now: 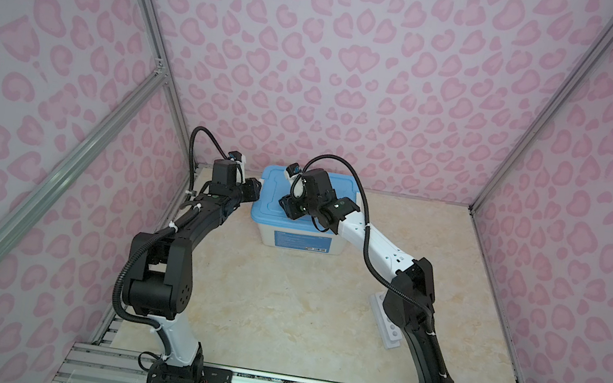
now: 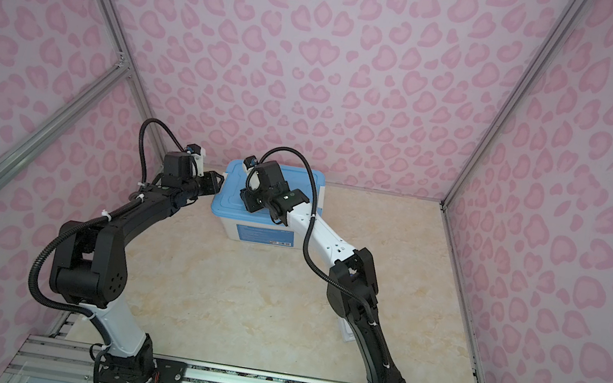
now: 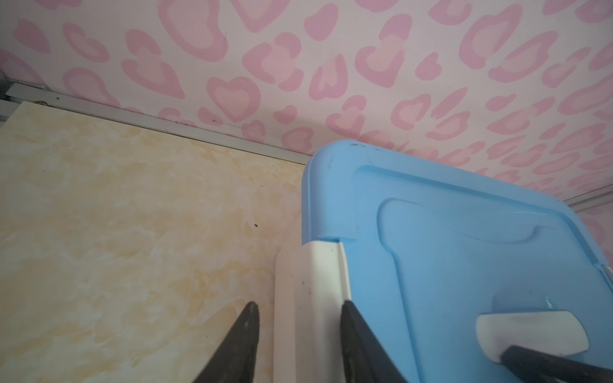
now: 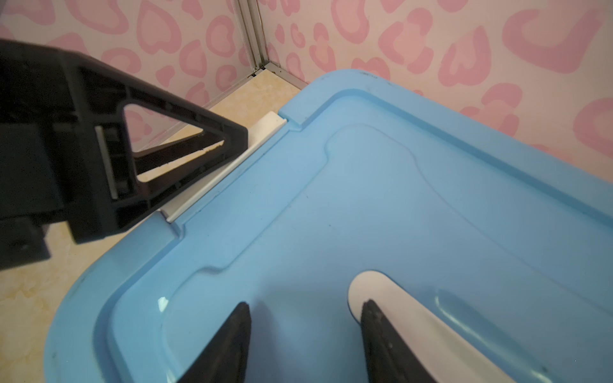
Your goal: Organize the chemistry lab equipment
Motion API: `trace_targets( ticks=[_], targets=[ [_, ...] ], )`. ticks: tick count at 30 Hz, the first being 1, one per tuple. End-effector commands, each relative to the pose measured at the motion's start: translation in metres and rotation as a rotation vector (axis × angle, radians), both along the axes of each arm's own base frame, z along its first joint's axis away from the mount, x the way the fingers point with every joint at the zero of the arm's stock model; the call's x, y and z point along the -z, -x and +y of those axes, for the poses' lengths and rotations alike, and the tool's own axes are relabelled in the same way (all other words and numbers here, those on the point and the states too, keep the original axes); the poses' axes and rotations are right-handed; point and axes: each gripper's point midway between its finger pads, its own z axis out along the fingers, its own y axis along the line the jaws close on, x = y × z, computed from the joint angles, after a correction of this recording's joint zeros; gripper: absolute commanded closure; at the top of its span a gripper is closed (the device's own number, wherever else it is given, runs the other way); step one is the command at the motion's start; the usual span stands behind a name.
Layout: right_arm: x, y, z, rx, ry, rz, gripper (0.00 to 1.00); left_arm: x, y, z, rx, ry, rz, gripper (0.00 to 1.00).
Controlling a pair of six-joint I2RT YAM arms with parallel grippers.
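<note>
Your one closed container is the white bin point(image 1: 289, 236), which stands at the back of the bench point(image 1: 278, 301) close to the rear wall. Its blue lid point(image 1: 272, 199) sits flat on top, so you cannot see what is inside. Your left gripper point(image 3: 298, 303) is at the bin's left side. Its fingers are apart and straddle the white latch point(image 3: 310, 282): one finger lies against the latch edge next to the lid, and the other hangs over the bench with a clear gap to the latch. Your right gripper point(image 4: 305, 304) is over the lid, fingers spread. One finger is above the bare blue surface and the other is over the rounded end of the white handle point(image 4: 418, 318), which lies in the lid's recess. You cannot tell whether that finger presses on the handle. Neither gripper holds anything. The only lab item you can see is the white six-hole rack point(image 1: 384, 319). It lies on the bench at the front right, well apart from the bin and mostly hidden behind your right arm. Only a few of its holes show, and you cannot tell whether any tube stands in it.
</note>
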Motion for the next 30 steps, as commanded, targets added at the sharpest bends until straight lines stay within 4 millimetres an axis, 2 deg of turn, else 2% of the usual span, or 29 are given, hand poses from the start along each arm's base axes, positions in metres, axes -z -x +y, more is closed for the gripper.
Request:
trace_targets(
  ticks=[1, 6, 9, 13, 18, 22, 24, 28, 29, 30],
  targets=[
    [0.064, 0.026, -0.026, 0.016, 0.172, 0.200, 0.46, -0.021, 0.013, -0.009, 0.050, -0.018, -0.013, 0.54],
    [0.050, 0.017, -0.025, 0.024, 0.142, 0.158, 0.45, -0.079, 0.023, 0.007, -0.007, -0.078, -0.150, 0.38],
    [0.031, 0.006, -0.026, 0.033, 0.129, 0.104, 0.41, -0.110, 0.036, 0.013, -0.032, -0.090, -0.238, 0.32],
    [-0.018, -0.010, -0.037, 0.061, 0.096, 0.016, 0.32, -0.135, 0.061, 0.028, -0.108, -0.125, -0.349, 0.23],
    [-0.101, -0.013, -0.067, 0.099, 0.019, -0.155, 0.17, -0.152, 0.097, 0.055, -0.243, -0.138, -0.474, 0.18],
    [-0.147, -0.003, -0.107, 0.181, -0.029, -0.295, 0.07, -0.151, 0.125, 0.073, -0.347, -0.155, -0.537, 0.10],
    [-0.165, 0.006, -0.139, 0.253, -0.062, -0.359, 0.02, -0.142, 0.133, 0.088, -0.424, -0.164, -0.544, 0.08],
    [-0.177, 0.023, -0.210, 0.381, -0.134, -0.430, 0.01, -0.107, 0.140, 0.111, -0.535, -0.148, -0.506, 0.08],
    [-0.161, 0.027, -0.230, 0.415, -0.121, -0.417, 0.01, -0.094, 0.141, 0.114, -0.553, -0.147, -0.488, 0.08],
    [-0.158, 0.032, -0.252, 0.465, -0.112, -0.424, 0.01, -0.083, 0.142, 0.116, -0.566, -0.152, -0.478, 0.08]
  ],
)
